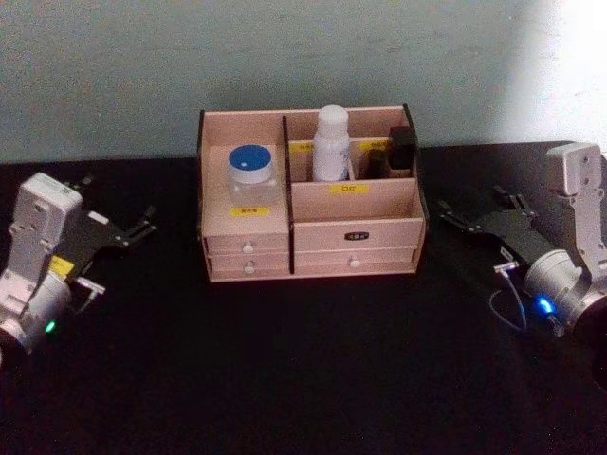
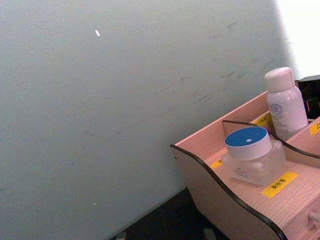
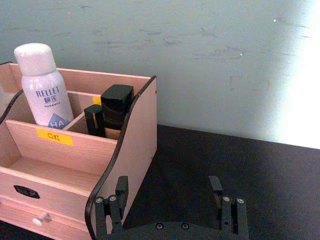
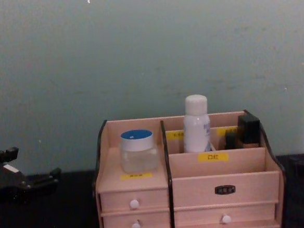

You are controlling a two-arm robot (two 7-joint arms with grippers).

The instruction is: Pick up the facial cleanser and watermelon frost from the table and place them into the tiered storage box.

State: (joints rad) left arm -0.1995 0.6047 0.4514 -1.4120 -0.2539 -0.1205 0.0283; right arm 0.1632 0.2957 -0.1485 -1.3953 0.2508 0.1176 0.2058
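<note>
1. The left gripper sits at the left edge of the head frame, low over the black table, its fingers spread and holding nothing; it stands well apart from the tiered storage box.

2. The right gripper mirrors it at the right edge of the head frame, its prongs parted and empty, near the box's right wall but not touching it. In the right wrist view the two black fingers rise from the bottom of the frame with open air between them.

3. The box stands at centre frame against the pale wall, drawers closed.

4. The watermelon frost, blue lid up, rests upright on the box's left shelf, above a yellow label.

5. The facial cleanser stands upright in a rear compartment, left of a dark item in the neighbouring slot.

6. Judged from this, both things are already stowed and only the retreat is in hand.

7. Done well, that means keeping the fingers spread, drawing each arm outward and away from the box, and not brushing its curved side walls or jogging the tall bottle, the likelier of the two to tip.
</note>
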